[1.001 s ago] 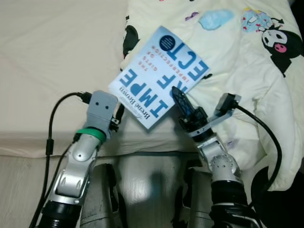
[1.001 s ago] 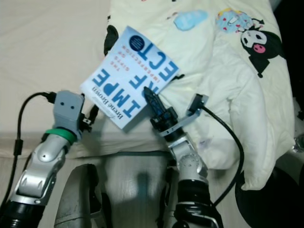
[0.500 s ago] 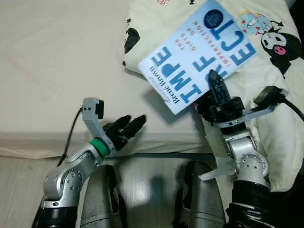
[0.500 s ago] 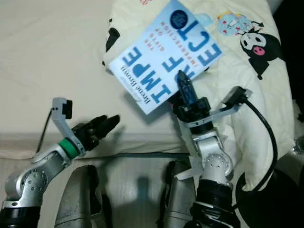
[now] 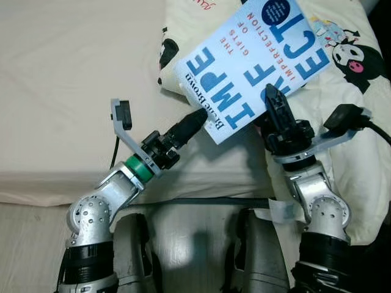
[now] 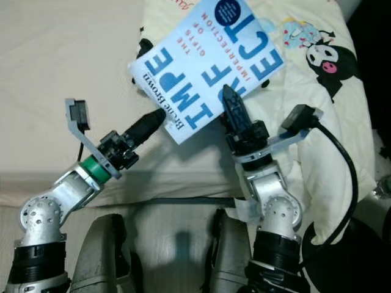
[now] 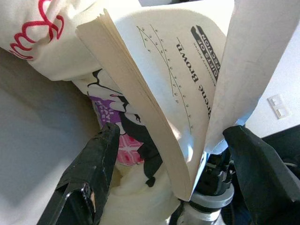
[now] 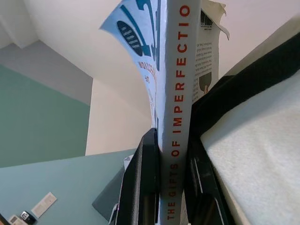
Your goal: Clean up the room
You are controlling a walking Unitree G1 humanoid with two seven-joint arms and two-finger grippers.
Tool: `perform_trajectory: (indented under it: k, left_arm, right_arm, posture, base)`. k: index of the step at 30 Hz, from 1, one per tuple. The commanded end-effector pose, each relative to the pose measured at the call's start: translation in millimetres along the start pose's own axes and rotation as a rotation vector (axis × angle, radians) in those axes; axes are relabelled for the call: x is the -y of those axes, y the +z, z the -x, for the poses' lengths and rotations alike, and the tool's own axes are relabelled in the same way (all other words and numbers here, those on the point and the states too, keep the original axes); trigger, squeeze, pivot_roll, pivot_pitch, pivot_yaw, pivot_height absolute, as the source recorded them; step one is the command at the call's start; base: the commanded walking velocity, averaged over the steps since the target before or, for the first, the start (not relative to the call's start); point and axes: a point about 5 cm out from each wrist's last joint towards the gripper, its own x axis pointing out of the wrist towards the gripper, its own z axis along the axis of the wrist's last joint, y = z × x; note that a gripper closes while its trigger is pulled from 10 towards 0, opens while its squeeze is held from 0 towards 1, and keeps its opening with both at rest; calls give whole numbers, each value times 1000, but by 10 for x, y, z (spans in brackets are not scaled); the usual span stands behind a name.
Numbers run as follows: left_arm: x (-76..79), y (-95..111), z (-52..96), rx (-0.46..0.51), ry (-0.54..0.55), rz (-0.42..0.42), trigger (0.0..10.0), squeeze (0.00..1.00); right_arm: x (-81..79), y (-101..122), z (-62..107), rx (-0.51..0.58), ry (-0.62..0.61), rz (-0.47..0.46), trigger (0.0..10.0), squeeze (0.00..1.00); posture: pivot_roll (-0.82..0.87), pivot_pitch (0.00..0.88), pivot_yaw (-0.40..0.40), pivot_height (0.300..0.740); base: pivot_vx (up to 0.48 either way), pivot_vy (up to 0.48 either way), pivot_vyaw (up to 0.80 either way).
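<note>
Book (image 5: pixel 253 58) sits in the upper centre-right of our head view, lifted over the cartoon-print blanket (image 5: pixel 360 91), with our right gripper (image 5: pixel 276 110) clenched on its spine edge. Our left gripper (image 5: pixel 194 120) has its fingers spread at the book's lower-left corner, page block between them in the wrist view; we can't confirm contact.

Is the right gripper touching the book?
Touching. The right wrist view shows the book clamped by its spine between the right gripper's two fingers, both pressed against the covers.
</note>
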Motion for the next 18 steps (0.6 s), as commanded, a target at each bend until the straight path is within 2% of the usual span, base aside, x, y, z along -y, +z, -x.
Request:
perform_trajectory:
  k: [1,5,11,14,18]
  left_arm:
    - [68,11,-22,14,-36,17,10000,0]
    - [148,-26,-121,13,-71,35,10000,0]
    - [201,12,-171,44,-108,78,10000,0]
    - [345,72,-276,80,-184,115,10000,0]
    - [364,78,-289,83,-192,118,10000,0]
  right_arm:
    - [-131,-35,-116,-1,95,-28,0,0]
    - [-148,-126,-168,2,112,-78,0,0]
    - [-134,-149,-181,30,105,-112,0,0]
    - [-110,-240,-180,30,90,-157,0,0]
    - [-109,-256,-180,28,88,-163,0,0]
  posture:
    - [-67,189,108,565]
    - [-64,184,106,565]
    - [-65,177,101,565]
    - [-64,173,100,565]
    - [-64,173,100,565]
  base:
    - [0,0,0]
    - [0,0,0]
    - [0,0,0]
    - [0,0,0]
    - [0,0,0]
